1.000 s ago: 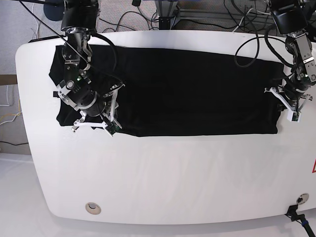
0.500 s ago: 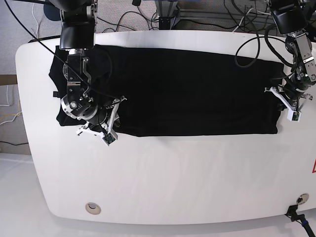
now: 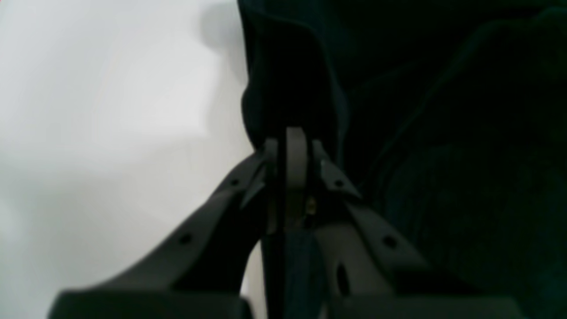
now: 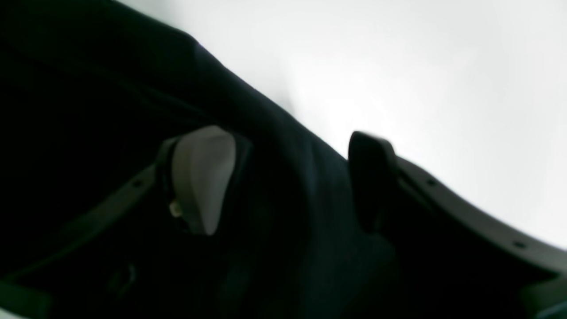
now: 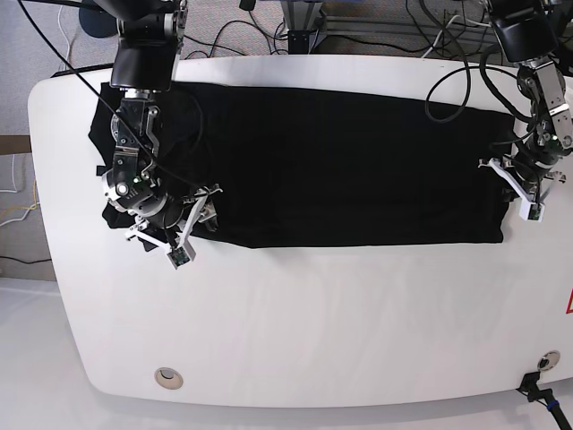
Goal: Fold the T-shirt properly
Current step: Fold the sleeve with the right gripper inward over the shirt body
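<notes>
T-shirt [image 5: 358,166], black and plain on the side that shows, lies spread in a long rectangle across the far half of the white table [image 5: 313,331], its length running from the table's left edge to its right edge and its near hem a straight line about midway down the surface.

At the cloth's right end, near the table's right edge, the left gripper [image 5: 524,184] holds the fabric up off the tabletop; in the left wrist view its jaws are pressed together with a raised ridge of the T-shirt [image 3: 443,133] pinched between the fingertips [image 3: 296,150], white tabletop [image 3: 88,133] just beside them.

At the opposite end, over the bunched sleeve area near the table's left edge, the right gripper [image 5: 175,228] sits at the cloth's near-left corner. The right wrist view shows its jaws standing wide apart, a pale pad [image 4: 201,177] on one side and a dark finger [image 4: 370,177] on the other, with a sloping fold of the T-shirt [image 4: 288,199] lying between them. Whether either finger is touching that fold cannot be told from the dim view, but the jaws do not clamp it.

Black cables [image 5: 457,76] loop from the arm bases over the far edge of the table, and a small round fitting [image 5: 167,378] sits near the table's near-left corner.
</notes>
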